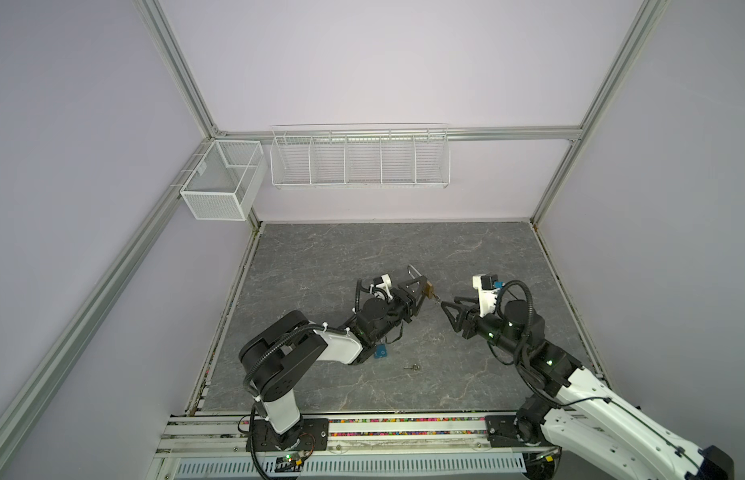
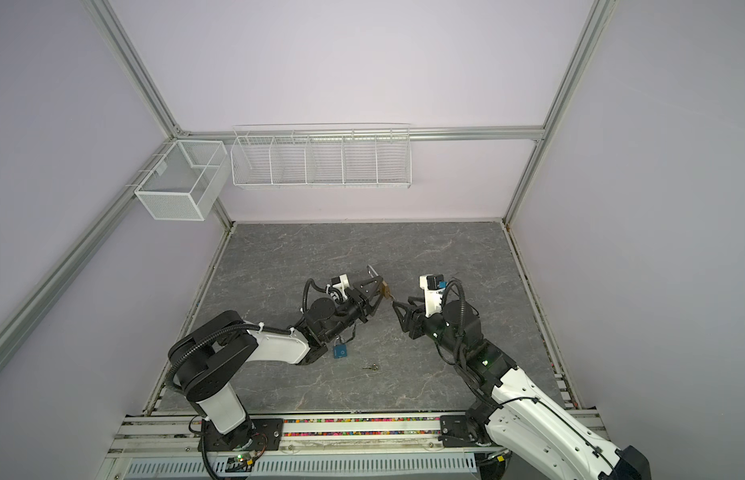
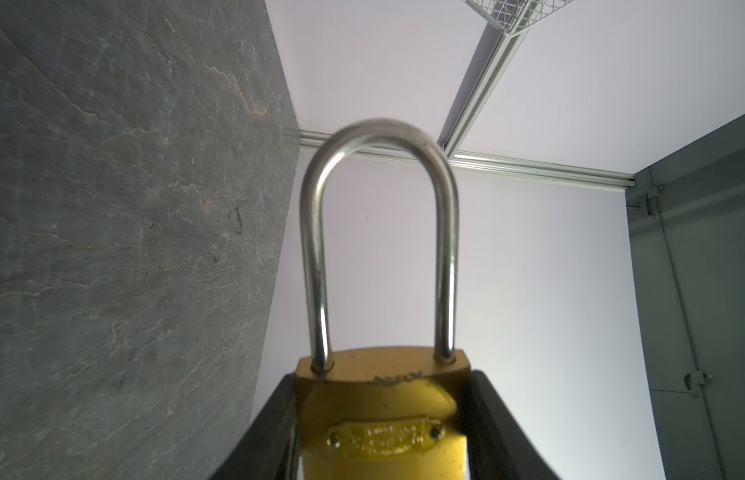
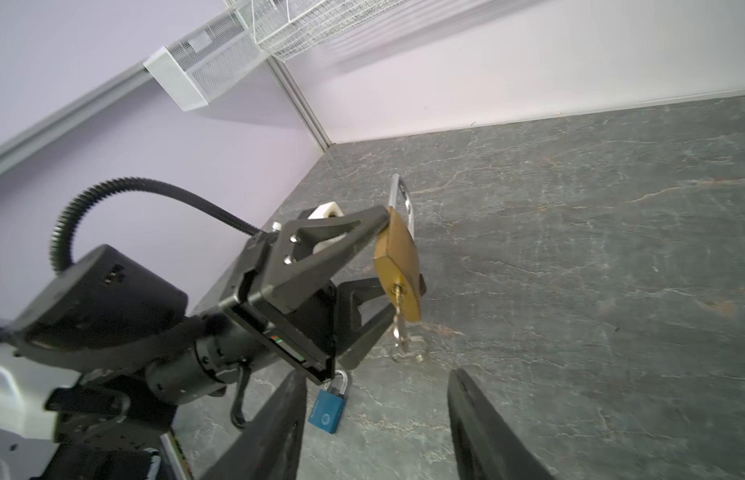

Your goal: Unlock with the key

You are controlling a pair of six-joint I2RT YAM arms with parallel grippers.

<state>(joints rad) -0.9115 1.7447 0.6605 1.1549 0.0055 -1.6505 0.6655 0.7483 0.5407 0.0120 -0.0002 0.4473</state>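
Observation:
A brass padlock (image 3: 383, 411) with a long steel shackle (image 3: 379, 133) is held off the table, my left gripper (image 3: 383, 380) shut on its body. Both shackle legs sit in the body. In both top views the padlock (image 1: 428, 286) (image 2: 385, 289) is at mid-table in the left gripper (image 1: 420, 287) (image 2: 378, 289). A key (image 4: 398, 297) is stuck in the keyhole on the padlock's end, its ring hanging below. My right gripper (image 4: 375, 415) (image 1: 449, 301) (image 2: 400, 301) is open just short of the key, nothing between its fingers.
A small blue padlock (image 4: 327, 413) (image 1: 380, 353) lies on the grey table under the left arm's wrist. Another key (image 1: 413, 367) (image 2: 371, 367) lies near the front middle. A white wire rack (image 1: 360, 160) hangs on the back wall and a mesh basket (image 1: 221, 183) on the left wall.

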